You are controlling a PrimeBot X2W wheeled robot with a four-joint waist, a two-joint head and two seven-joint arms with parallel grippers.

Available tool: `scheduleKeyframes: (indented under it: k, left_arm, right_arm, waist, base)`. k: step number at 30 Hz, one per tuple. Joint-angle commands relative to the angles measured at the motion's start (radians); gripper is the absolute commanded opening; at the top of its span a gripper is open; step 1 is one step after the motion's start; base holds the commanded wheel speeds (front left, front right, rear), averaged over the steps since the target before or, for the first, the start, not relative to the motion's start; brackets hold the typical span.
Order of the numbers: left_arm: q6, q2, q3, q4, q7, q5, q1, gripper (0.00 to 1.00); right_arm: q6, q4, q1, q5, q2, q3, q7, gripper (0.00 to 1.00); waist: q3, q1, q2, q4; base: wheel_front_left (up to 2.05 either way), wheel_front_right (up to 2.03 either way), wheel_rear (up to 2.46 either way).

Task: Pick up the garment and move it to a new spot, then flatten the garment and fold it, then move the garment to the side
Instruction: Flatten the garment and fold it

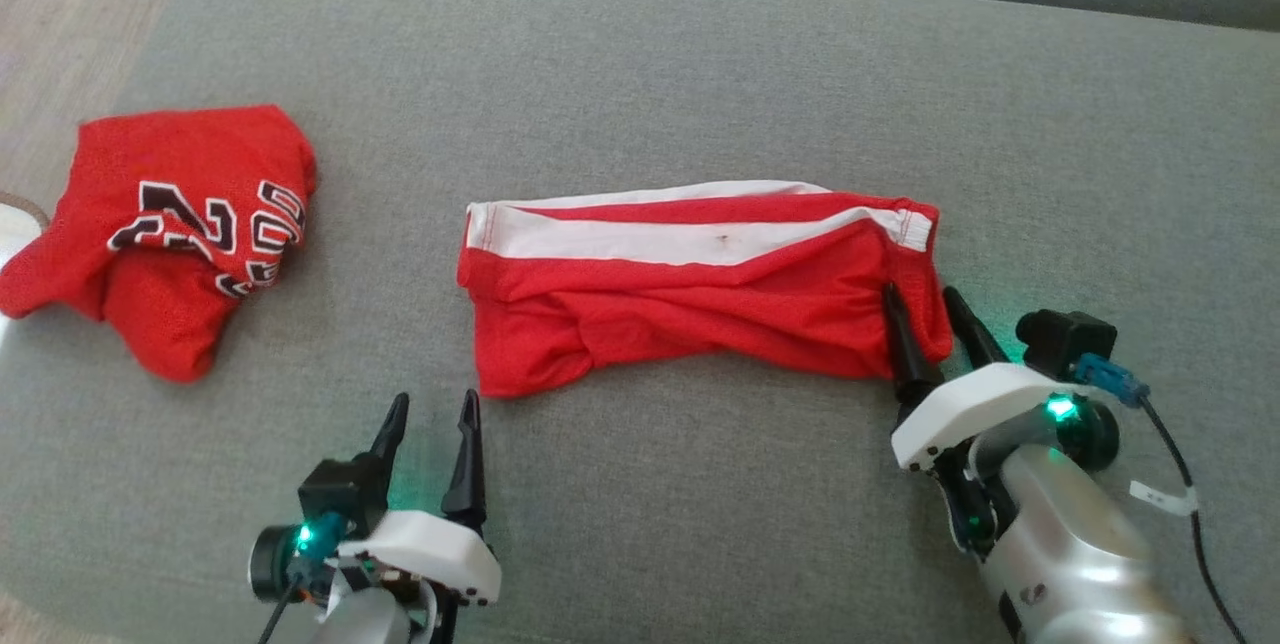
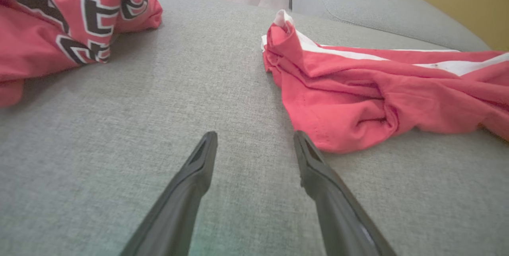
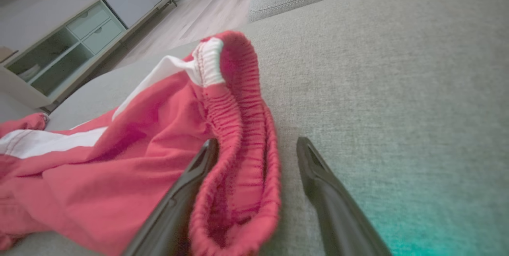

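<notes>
Red mesh shorts with white side stripes (image 1: 700, 284), folded lengthwise, lie across the middle of the grey woven sofa cushion (image 1: 640, 74). The left gripper (image 1: 435, 399) stands released and empty, just beside the shorts' near left corner. The right gripper (image 1: 920, 292), fingers spread, straddles the elastic waistband (image 3: 238, 136) without clamping it. A crumpled red lettered jersey (image 1: 180, 224) lies well apart, at left.

Left arm (image 1: 420, 552) lower left, left jaws wide apart, pointing up-frame. Right arm (image 1: 1060, 524) lower right, right jaws likewise.
</notes>
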Motion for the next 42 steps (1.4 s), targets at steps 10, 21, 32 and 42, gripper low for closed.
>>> scheduleKeyframes:
  k: [10, 21, 32, 42]
  left_arm:
    - [0.005, 0.006, 0.03, -0.021, -0.013, 0.023, 0.005, 1.0]
    - [-0.013, 0.006, 0.011, -0.012, -0.013, 0.02, 0.071, 1.0]
    - [-0.004, 0.006, -0.046, 0.007, -0.013, -0.004, 0.072, 1.0]
    - [-0.002, 0.006, -0.061, 0.021, -0.013, 0.002, 0.059, 1.0]
  right_arm:
    - [-0.001, -0.02, 0.056, 0.123, 0.015, -0.01, 0.0, 0.0]
    - [-0.001, -0.124, 0.138, 0.023, -0.004, -0.24, -0.001, 0.0]
    - [-0.001, -0.356, 0.121, 0.191, 0.015, 0.015, 0.066, 0.0]
    - [-0.001, -0.321, 0.036, 0.276, 0.015, 0.236, 0.054, 0.0]
  waist:
    - [-0.034, -0.0001, 0.0, -0.04]
    - [-0.11, -0.0001, 0.0, -0.115]
    - [-0.129, -0.0001, 0.0, -0.076]
    - [-0.101, -0.0001, 0.0, 0.084]
  base:
    - [0.0, 0.0, 0.0]
    - [0.0, 0.0, 0.0]
    - [0.0, 0.0, 0.0]
    - [0.0, 0.0, 0.0]
